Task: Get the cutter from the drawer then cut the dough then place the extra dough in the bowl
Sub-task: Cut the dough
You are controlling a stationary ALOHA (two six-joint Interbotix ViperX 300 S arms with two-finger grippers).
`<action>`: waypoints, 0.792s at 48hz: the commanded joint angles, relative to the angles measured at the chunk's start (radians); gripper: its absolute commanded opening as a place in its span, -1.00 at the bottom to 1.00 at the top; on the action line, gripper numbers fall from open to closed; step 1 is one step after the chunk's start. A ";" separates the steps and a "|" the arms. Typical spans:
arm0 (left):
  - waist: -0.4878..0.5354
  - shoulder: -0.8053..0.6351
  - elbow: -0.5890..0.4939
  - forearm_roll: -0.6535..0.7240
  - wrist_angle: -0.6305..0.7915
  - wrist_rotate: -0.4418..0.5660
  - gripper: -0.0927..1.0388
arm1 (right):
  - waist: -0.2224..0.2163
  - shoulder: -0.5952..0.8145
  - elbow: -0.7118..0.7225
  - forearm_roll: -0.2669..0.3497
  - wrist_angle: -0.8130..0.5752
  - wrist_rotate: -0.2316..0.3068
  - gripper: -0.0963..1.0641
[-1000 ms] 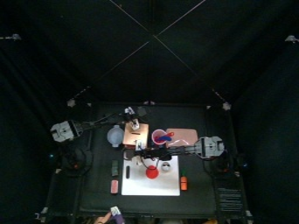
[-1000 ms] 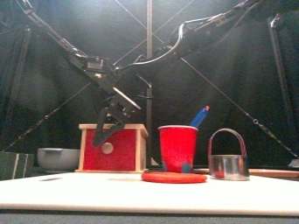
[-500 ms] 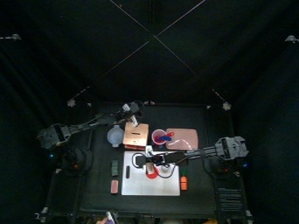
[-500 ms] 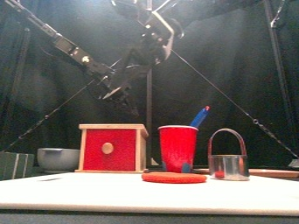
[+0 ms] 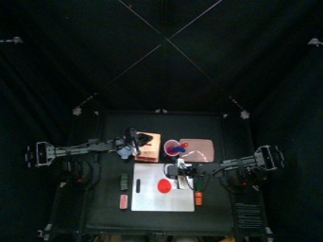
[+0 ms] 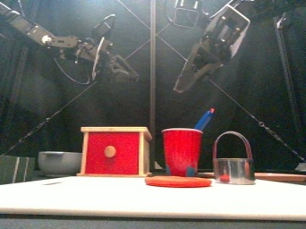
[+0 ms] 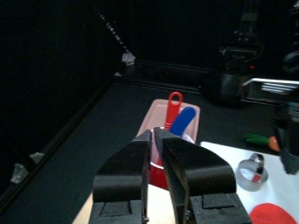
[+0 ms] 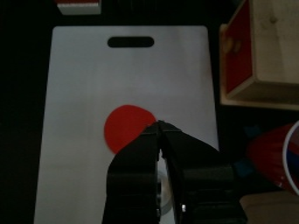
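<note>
Both arms have lifted since a second ago: your left tool [image 7: 159, 140], then down at the wooden box [image 6: 116, 150], now hangs high above it, jaws pressed together and holding nothing. Your right tool [image 8: 163, 129], likewise pressed together and empty, hangs high over the white board [image 8: 128, 87], its tips above the edge of the red dough [image 6: 178, 181]. Well below it and a little to its right, the cutter [image 6: 234, 161] stands upright near the red cup [image 6: 183, 150].
</note>
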 commanded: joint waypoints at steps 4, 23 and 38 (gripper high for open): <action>-0.060 -0.009 0.063 0.012 -0.149 0.003 0.16 | -0.002 -0.037 -0.005 0.009 0.114 0.014 -0.12; -0.078 -0.008 0.118 0.017 -0.158 0.005 0.16 | 0.011 0.005 0.032 0.071 0.179 0.034 0.62; -0.075 0.008 0.153 0.015 -0.158 0.006 0.16 | 0.038 0.094 0.029 0.018 0.167 0.031 0.60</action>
